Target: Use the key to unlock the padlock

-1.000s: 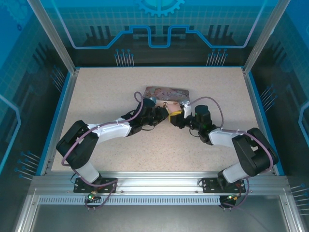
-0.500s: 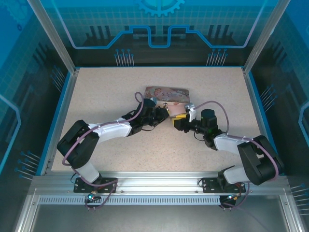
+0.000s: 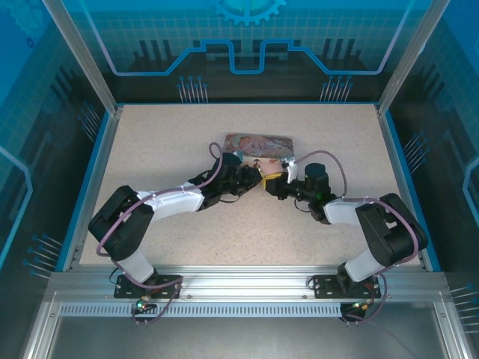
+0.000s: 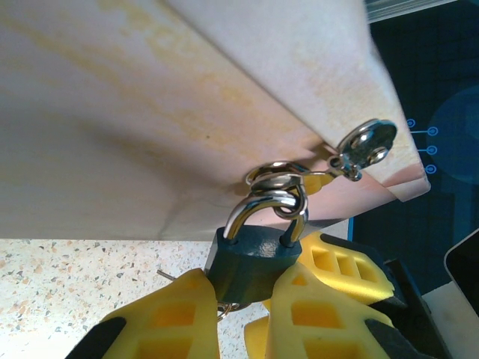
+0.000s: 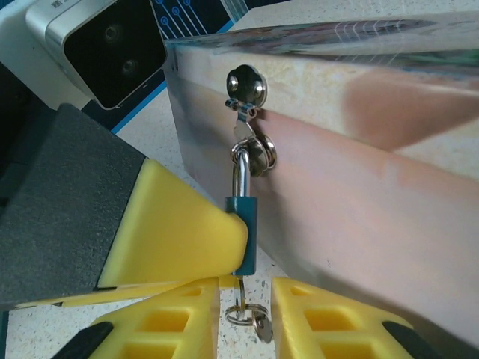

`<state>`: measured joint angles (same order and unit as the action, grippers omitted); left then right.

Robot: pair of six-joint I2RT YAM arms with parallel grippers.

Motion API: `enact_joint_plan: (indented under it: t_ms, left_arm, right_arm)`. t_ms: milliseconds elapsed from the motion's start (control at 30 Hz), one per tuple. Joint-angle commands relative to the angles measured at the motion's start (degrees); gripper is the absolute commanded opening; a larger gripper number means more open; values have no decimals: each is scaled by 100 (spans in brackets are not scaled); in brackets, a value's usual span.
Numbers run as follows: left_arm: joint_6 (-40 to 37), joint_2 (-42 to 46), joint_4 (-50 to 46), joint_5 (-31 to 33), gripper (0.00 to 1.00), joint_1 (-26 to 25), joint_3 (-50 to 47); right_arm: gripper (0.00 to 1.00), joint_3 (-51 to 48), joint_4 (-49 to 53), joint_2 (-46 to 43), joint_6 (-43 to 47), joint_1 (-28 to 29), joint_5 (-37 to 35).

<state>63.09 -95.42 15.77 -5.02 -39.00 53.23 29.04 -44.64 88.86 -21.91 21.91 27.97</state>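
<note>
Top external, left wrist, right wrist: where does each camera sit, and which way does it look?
Top external: above and behind the arm bases, looking down on the table; both arms show, left hand and right hand close together by the pink tin.
Left wrist: on the left arm, looking along its yellow fingers clamped on the padlock.
Right wrist: on the right arm, looking past its own fingers at the padlock's edge.
Shared: both wrist views show the padlock hanging from the tin's clasp.

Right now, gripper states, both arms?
Left gripper: shut on the padlock.
Right gripper: open, straddling the key ring under the padlock, not gripping it.
</note>
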Motion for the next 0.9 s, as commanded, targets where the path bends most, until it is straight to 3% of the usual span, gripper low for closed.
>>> enact_joint_plan:
  t_ms: [0,267,467,867]
  left_arm:
    - [15,-1,321,-90,0,21,91]
    - [19,14,314,-81,0,16,101]
    - [-17,21,263,-89,0,22,117]
    - [19,67,219,-158,0,-2,73]
  right_arm:
    - [23,150,-194,152,-58,89,104]
    - [18,4,-292,227,-88,113,42]
    - [0,32,-295,238,-103,110,52]
    - [0,332,-546,215,-270,65,-90]
